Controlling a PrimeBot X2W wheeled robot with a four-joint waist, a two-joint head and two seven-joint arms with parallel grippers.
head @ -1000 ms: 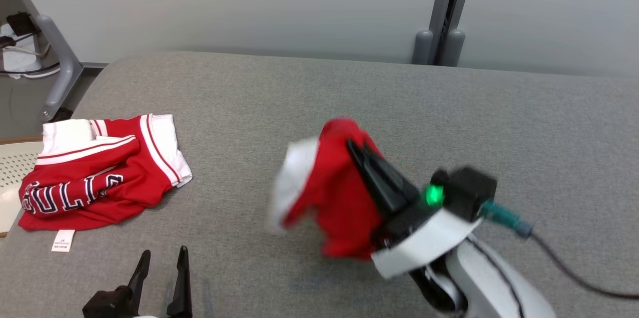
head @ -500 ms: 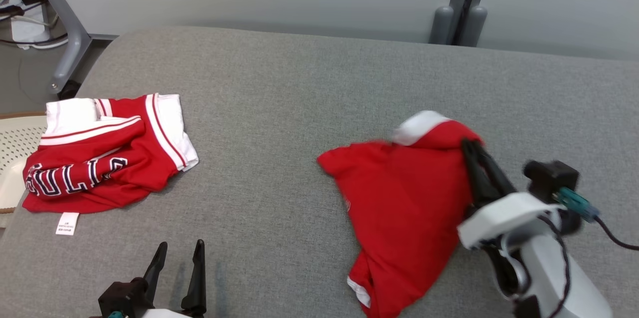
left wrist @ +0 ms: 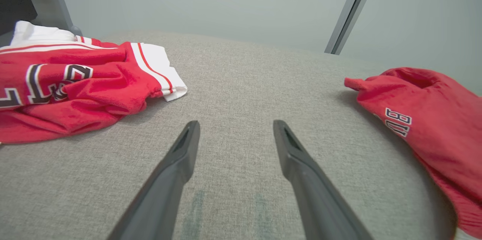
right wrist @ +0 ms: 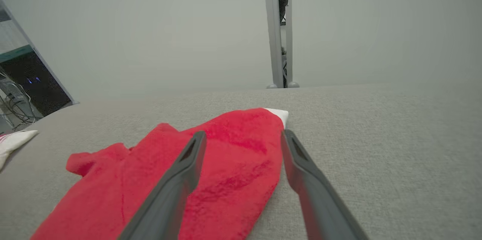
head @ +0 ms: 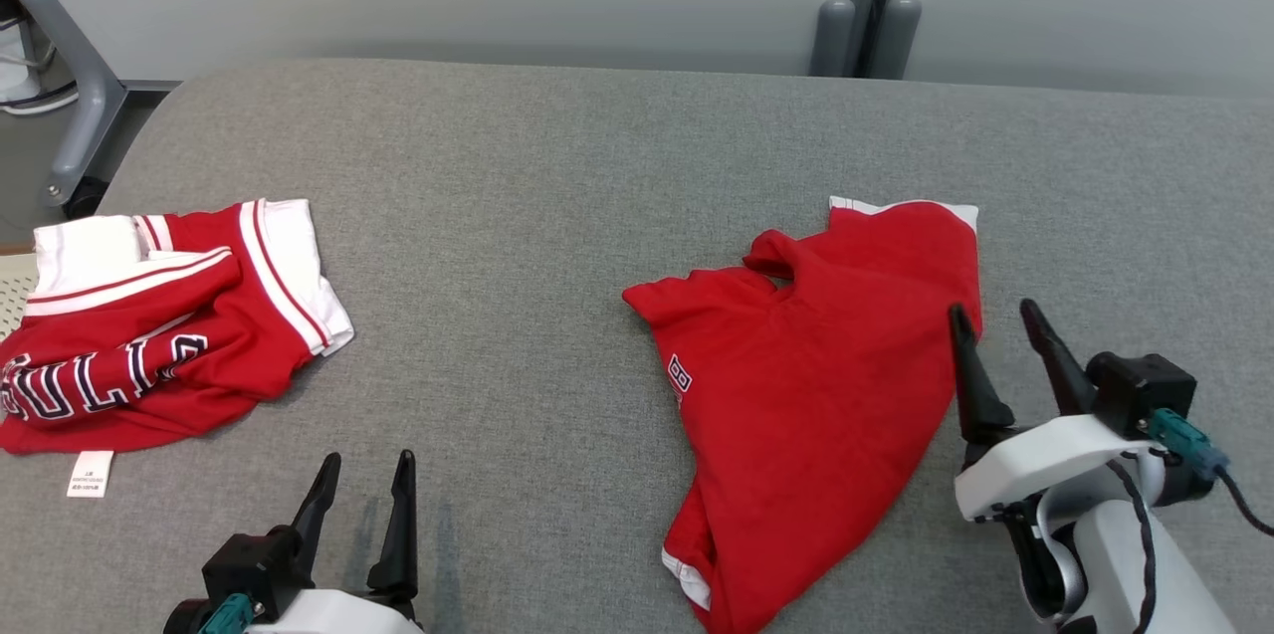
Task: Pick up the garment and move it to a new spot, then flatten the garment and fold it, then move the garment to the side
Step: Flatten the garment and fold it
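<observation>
garment [head: 816,365] edge seemingly under spread right gripper [head: 991,308], open table [head: 557,166] rightward

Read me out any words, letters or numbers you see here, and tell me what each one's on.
"ULL": large outlined letters on the crumpled red garment, the rest hidden by folds.
"BU": small letters on the spread red garment, unclear beyond that.
Print on the white tag: too small to read.

Wide bare table [head: 518,216] between crumpled jersey [head: 149,335], left, and red garment [head: 816,385], right; far strip equally open
</observation>
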